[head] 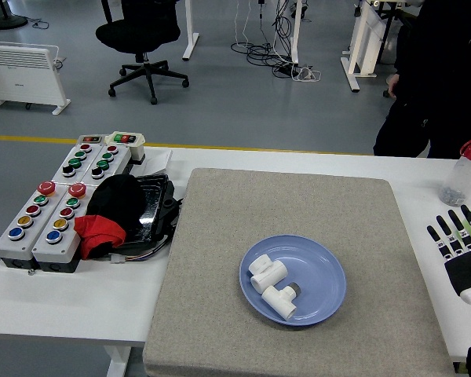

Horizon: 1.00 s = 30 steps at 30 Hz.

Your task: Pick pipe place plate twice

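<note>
Two white pipe fittings lie on the blue plate [318, 267], which sits on the grey mat [290, 212] near its middle. Upper pipe fitting [265, 272] toward the plate's left side, lower pipe fitting [280, 298] just beside it at the plate's near edge, with a dark opening at one end. Whether the two touch: cannot be told, but very close.

From the head view, right hand [463, 251] seen at the picture's right edge, off the mat, over the bare white table [71, 302]. Fingers [450, 233] straight and spread, pointing away toward the far side, holding nothing and touching neither plate nor fitting. Well apart from the plate. Left hand nowhere in the picture.

Beside the right hand, farther back, a clear bottle with a red cap [465, 169] upright near the table's far right edge. On the table's left: grey button boxes [59, 208] with red, green, black, yellow and blue buttons, and next to them a black tray [151, 206] with a black cap [115, 198] and a red cloth [99, 233] on it.

At the far right, a person in dark clothes [439, 75] standing behind the table, hands not on anything there.
</note>
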Available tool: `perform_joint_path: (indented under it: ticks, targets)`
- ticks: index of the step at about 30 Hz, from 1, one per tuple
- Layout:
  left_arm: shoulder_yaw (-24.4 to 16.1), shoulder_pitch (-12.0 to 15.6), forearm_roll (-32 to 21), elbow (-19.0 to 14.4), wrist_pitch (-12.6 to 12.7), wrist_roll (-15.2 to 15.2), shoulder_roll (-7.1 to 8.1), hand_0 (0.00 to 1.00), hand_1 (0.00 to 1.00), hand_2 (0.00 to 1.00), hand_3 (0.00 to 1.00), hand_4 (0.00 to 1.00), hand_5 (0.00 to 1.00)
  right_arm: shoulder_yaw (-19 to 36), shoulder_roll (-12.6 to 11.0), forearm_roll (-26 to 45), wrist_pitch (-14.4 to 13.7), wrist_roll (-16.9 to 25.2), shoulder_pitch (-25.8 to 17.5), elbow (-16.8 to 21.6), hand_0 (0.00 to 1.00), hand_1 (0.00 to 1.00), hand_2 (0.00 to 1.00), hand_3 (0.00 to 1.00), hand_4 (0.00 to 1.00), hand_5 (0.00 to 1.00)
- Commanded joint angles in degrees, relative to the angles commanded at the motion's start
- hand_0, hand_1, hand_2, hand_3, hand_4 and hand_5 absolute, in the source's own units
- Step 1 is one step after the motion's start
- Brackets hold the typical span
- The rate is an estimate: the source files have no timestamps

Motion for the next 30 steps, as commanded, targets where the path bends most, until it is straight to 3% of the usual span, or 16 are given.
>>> perform_joint_path:
  ticks: [15,17,23,24,29,30]
  targets:
    - [-0.16,-0.11,0.18,0.0,-0.02,0.05,-0.01,0.715,0.741,0.708,0.649,0.398,0.998,0.03,0.06,-0.47,0.71,-1.16,0.12,-0.17,0.863,0.798,0.887,0.851,0.571,0.593]
    - [-0.16,-0.09,0.17,0.0,0.01,0.09,-0.01,0.715,0.741,0.708,0.649,0.398,0.998,0.03,0.05,-0.64,1.03,-1.32,0.13,-0.14,0.895,0.819,0.915,0.875,0.586,0.639]
    - [-0.24,-0.1,0.4,0.0,0.01,0.12,0.0,0.715,0.741,0.708,0.649,0.398,0.998,0.21,0.02,-1.72,2.6,-1.26,0.09,-0.08,0.895,0.819,0.915,0.875,0.586,0.639]
    - [-0.28,-0.11,0.48,0.0,-0.01,0.13,0.0,0.715,0.741,0.708,0.65,0.398,0.998,0.28,0.02,-1.95,3.01,-1.27,0.1,-0.1,0.936,0.86,0.982,0.943,0.692,0.799]
    - [-0.23,-0.13,0.41,0.0,0.01,0.14,0.03,0.715,0.741,0.708,0.65,0.398,0.998,0.5,-0.01,-3.15,4.96,-1.54,0.15,-0.12,0.936,0.86,0.982,0.943,0.692,0.799]
    - [-0.22,-0.13,0.41,0.0,0.01,0.14,0.03,0.715,0.741,0.708,0.649,0.398,0.998,0.52,-0.01,-3.39,5.25,-1.58,0.16,-0.13,0.976,0.893,0.998,0.961,0.758,0.843]
